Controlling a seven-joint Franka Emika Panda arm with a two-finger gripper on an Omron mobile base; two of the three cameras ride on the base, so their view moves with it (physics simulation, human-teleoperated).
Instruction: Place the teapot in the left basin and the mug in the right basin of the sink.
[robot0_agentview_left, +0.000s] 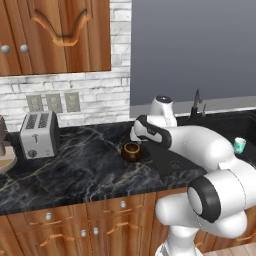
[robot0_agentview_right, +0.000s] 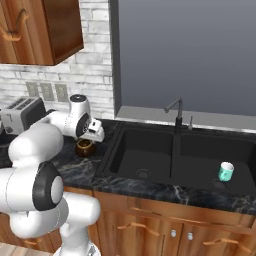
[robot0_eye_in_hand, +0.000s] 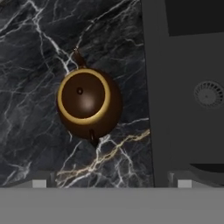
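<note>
The dark brown teapot (robot0_agentview_left: 132, 151) (robot0_agentview_right: 85, 147) stands upright on the black marble counter just left of the sink (robot0_agentview_right: 175, 185). From above, the teapot (robot0_eye_in_hand: 89, 103) shows a gold-rimmed lid. My gripper (robot0_agentview_left: 135, 138) (robot0_agentview_right: 96, 137) (robot0_eye_in_hand: 111, 183) hovers above it, open, its fingertips (robot0_eye_in_hand: 39, 183) spread wide with nothing between them. The teal and white mug (robot0_agentview_right: 226, 171) (robot0_agentview_left: 239, 145) stands upright in the right basin (robot0_agentview_right: 205, 150). The left basin (robot0_agentview_right: 140, 150) (robot0_eye_in_hand: 188, 131), with its round drain (robot0_eye_in_hand: 209, 94), lies right beside the teapot.
A dark gooseneck faucet (robot0_agentview_right: 176, 112) (robot0_agentview_left: 196, 105) rises behind the sink's divider. A silver toaster (robot0_agentview_left: 39, 134) (robot0_agentview_right: 20, 114) stands far left on the counter against the brick wall. Wooden cabinets (robot0_agentview_left: 55, 35) hang overhead on the left.
</note>
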